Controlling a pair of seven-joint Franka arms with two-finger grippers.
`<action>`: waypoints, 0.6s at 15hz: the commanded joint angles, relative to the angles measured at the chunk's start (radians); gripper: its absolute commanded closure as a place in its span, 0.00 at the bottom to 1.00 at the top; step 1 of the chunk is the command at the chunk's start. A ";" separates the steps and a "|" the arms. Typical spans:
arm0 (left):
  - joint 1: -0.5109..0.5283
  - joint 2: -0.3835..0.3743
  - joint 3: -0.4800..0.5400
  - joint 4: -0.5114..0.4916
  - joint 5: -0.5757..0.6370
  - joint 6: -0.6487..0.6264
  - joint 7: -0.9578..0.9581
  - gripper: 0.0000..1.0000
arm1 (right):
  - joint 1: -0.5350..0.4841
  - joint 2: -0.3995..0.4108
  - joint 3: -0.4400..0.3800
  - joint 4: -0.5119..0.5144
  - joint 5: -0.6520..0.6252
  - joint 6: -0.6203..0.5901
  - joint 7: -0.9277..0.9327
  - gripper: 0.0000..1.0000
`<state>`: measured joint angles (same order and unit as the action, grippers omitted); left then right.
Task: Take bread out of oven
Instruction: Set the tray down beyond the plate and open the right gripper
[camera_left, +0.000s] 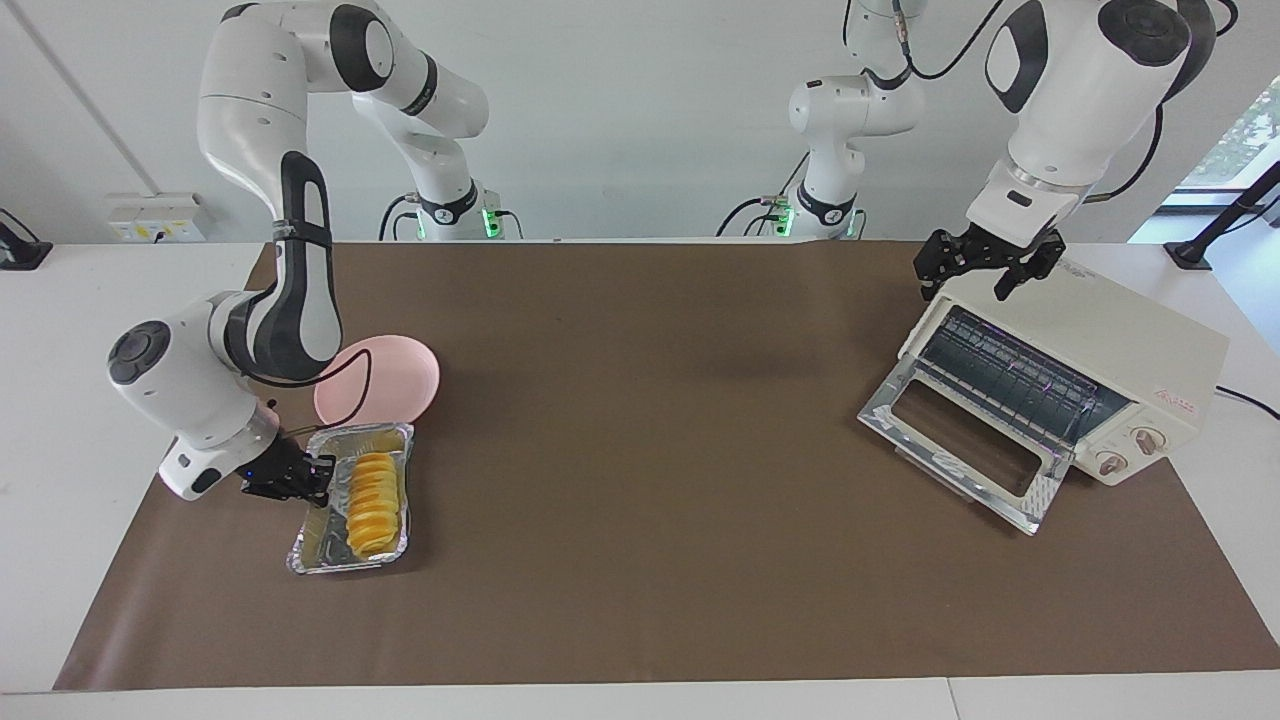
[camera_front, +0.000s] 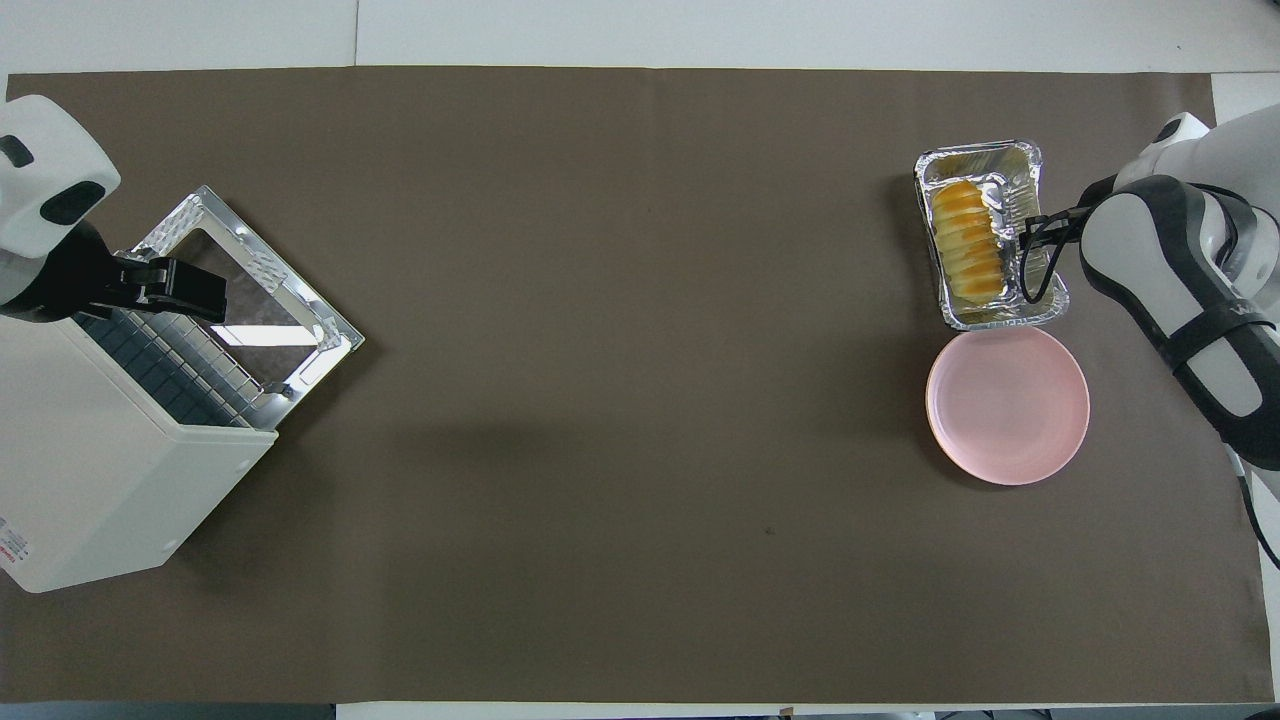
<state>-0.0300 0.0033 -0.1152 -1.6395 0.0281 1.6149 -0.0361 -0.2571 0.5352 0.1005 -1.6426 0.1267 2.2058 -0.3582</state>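
The golden ridged bread (camera_left: 372, 492) (camera_front: 967, 245) lies in a silver foil tray (camera_left: 300, 552) (camera_front: 990, 320) at the right arm's end of the table. My right gripper (camera_left: 318, 478) (camera_front: 1022, 222) is shut on the tray's long rim, beside the bread. The tray sits level and very low; I cannot tell whether it rests on the mat. The cream-white oven (camera_left: 1100, 330) (camera_front: 90, 450) stands at the left arm's end, its glass door (camera_left: 960, 440) (camera_front: 255, 290) dropped open and its wire rack bare. My left gripper (camera_left: 962, 288) (camera_front: 205, 292) hangs open over the oven's top front edge.
A round pink plate (camera_left: 400, 370) (camera_front: 1007, 405) lies just nearer to the robots than the foil tray, almost touching it. A brown mat (camera_left: 650, 450) covers the table between the tray and the oven.
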 joint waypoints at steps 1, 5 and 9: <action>0.008 -0.019 0.000 -0.020 -0.014 0.013 0.001 0.00 | -0.016 -0.038 0.011 -0.036 -0.001 -0.024 -0.018 1.00; 0.008 -0.019 0.000 -0.020 -0.013 0.011 0.001 0.00 | -0.002 -0.052 0.010 -0.032 -0.001 -0.054 0.008 0.78; 0.008 -0.019 -0.001 -0.020 -0.013 0.011 0.001 0.00 | -0.002 -0.052 0.011 -0.025 -0.001 -0.052 0.008 0.08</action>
<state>-0.0300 0.0033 -0.1151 -1.6395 0.0281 1.6149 -0.0361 -0.2543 0.5061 0.1054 -1.6477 0.1272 2.1594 -0.3574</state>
